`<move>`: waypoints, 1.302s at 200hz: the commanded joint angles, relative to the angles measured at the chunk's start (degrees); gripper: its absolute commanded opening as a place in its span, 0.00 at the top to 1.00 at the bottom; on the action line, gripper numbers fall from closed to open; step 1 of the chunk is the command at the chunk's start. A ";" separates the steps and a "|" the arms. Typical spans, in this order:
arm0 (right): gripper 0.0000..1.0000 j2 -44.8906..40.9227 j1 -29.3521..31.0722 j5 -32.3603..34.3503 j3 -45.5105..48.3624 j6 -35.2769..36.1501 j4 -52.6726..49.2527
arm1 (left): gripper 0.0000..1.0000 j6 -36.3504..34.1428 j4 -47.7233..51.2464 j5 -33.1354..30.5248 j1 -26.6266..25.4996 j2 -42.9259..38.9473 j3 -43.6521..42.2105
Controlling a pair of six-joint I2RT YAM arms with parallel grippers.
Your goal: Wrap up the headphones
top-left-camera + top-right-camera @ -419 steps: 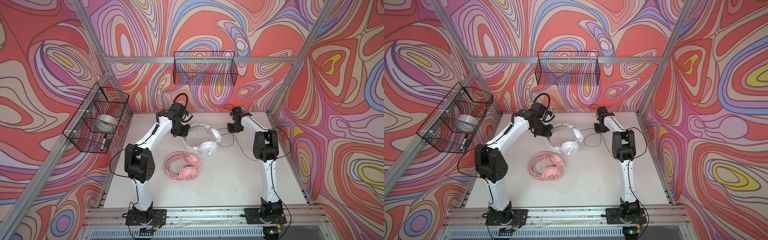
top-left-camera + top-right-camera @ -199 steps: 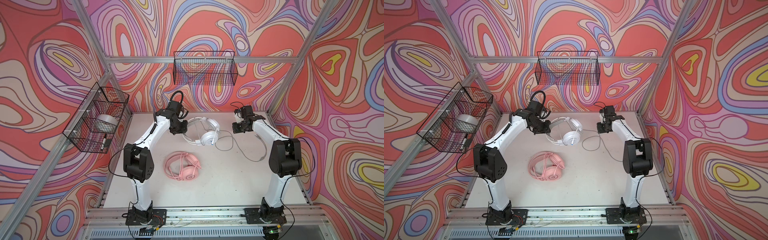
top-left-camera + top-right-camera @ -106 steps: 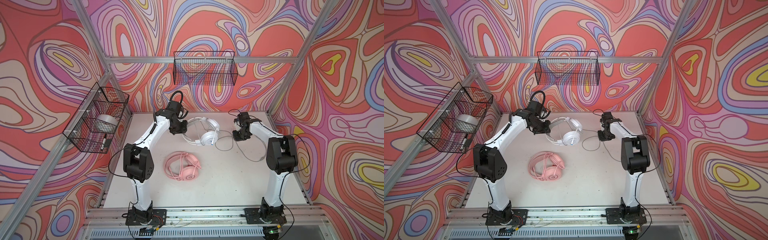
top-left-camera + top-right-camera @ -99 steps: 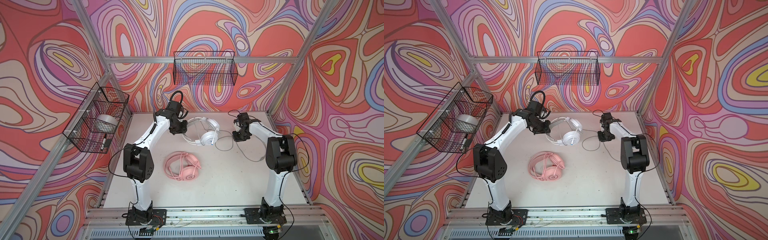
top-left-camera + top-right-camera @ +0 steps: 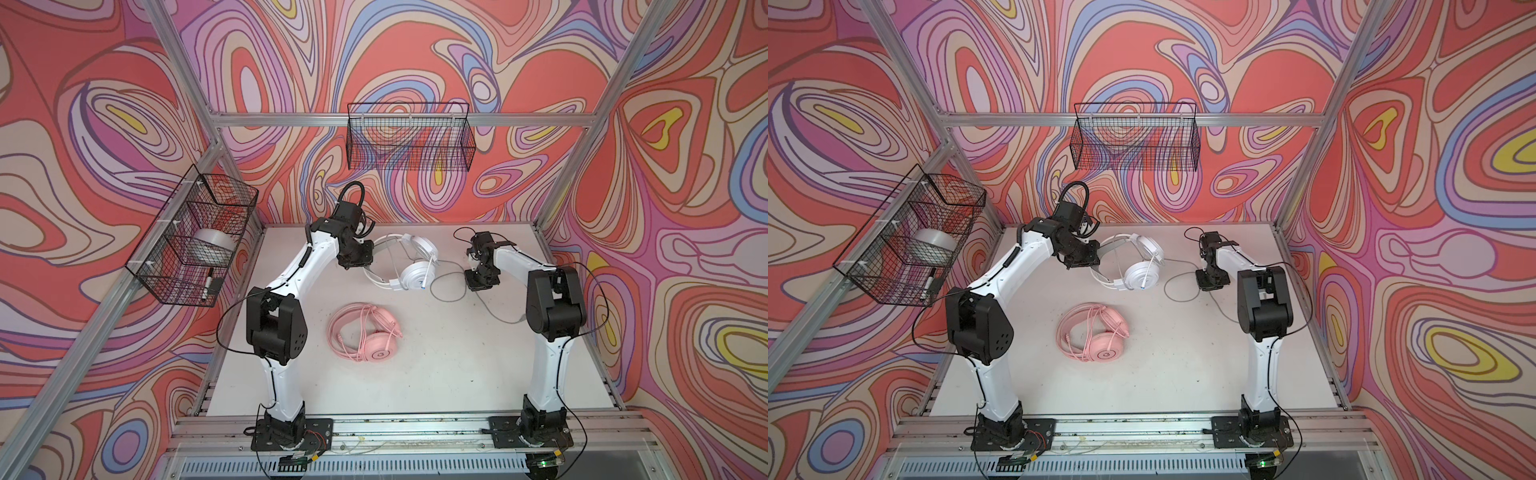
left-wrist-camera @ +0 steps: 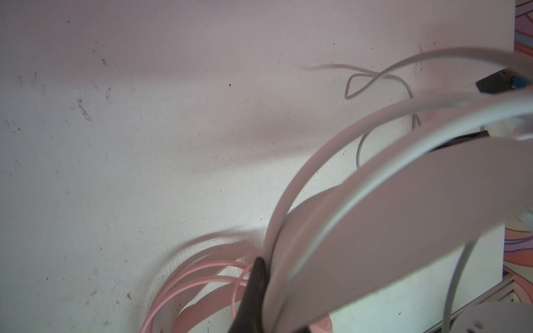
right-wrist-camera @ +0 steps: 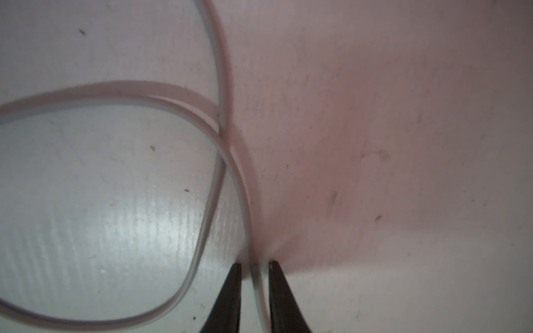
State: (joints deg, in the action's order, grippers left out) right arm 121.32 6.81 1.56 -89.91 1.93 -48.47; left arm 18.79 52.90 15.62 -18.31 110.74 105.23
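1. Taking pink headset (image 5: 380,351) (image 5: 1106,350) as the reference: lying flat on table (image 5: 436,374), pink cable wound loosely over its band and earcups
2. Seeing white headset (image 5: 415,275) (image 5: 1140,274) just beyond pink headset toward the back wall, tilted, one earcup low and the band raised; cannot tell whether that earcup touches the table
3. Finding left gripper (image 5: 369,254) (image 5: 1096,259) beyond pink headset and a little to its left, clamped tight on the white headset
4. Confirming the grip from the left wrist view: one black finger (image 6: 253,288) pressed against the headband (image 6: 403,230), other finger hidden behind the band
5. Tracing grey cable (image 5: 446,297) (image 7: 199,248) from the low earcup out to the right, away from pink headset – lying in one loose loop on the table, then running on toward the right arm
6. Finding right gripper (image 5: 481,284) (image 5: 1212,283) (image 7: 254,263) beyond pink headset and well to its right, pointing down at the table at the far side of that loop
7. Reading its jaws as narrow but not closed – fingertips (image 7: 235,276) slightly apart in the right wrist view, cable running between them, no clear pinch
8. Noting side basket (image 5: 187,266) high on the wall, far left of pink headset, holding a white bowl-like thing; back basket (image 5: 409,143) on the wall beyond and above pink headset
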 commanded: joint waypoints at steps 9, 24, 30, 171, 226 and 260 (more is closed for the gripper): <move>0.97 1.75 -0.35 -0.96 1.60 0.99 -2.39 | 1.00 1.77 -0.70 1.63 0.39 -2.81 0.40; 1.00 -0.12 -0.32 -1.68 3.11 1.54 -0.98 | 1.00 2.11 -0.84 1.58 0.41 -2.60 0.53; 1.00 -1.24 -0.36 -2.37 3.75 1.92 -0.21 | 1.00 2.20 -0.79 1.52 0.46 -2.49 0.67; 1.00 -41.88 0.73 -29.18 24.96 22.87 7.47 | 1.00 7.61 0.13 -0.82 2.05 1.09 5.29; 1.00 -49.43 5.87 -35.49 24.46 29.56 6.45 | 1.00 9.90 2.95 -4.00 1.96 4.99 9.78; 1.00 -47.55 9.24 -36.25 19.56 33.35 3.18 | 1.00 10.98 3.63 -6.55 1.69 6.32 10.12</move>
State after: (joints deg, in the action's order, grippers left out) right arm 72.62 14.37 -31.90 -66.94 31.03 -42.87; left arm 27.35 54.85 10.55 -16.75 116.31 113.16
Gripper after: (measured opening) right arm 0.045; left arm 0.084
